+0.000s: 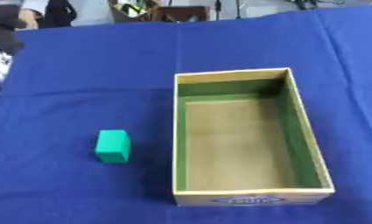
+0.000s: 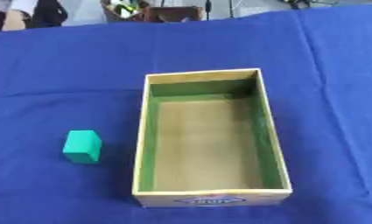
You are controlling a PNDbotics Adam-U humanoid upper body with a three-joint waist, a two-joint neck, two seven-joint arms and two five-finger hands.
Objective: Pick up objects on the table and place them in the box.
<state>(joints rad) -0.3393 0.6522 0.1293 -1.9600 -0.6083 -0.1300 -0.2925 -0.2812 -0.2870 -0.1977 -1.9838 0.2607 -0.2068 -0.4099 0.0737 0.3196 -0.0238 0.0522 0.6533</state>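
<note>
- Closest to the camera is the wooden box (image 1: 252,195), open side up with green inner walls, nothing in it so far.
- Green block (image 1: 113,146) sits on the blue tablecloth (image 1: 81,78) just left of the box, apart from it, probably an easy left-hand grab.
- Only a bit of the left hand shows up, at the left edge, so can't tell what they're doing.

One label in sight, and its wording cannot be made out.

The box (image 1: 252,199) carries a blue-and-white oval mark on its near outer wall, at the middle of that short side; there are letters in it, but they are too blurred to read. Nothing else on the blue cloth (image 1: 81,78) bears any writing, number or sign. Only a bit of the left hand shows, at the left edge of one view, and the mark is far to the right of it.
</note>
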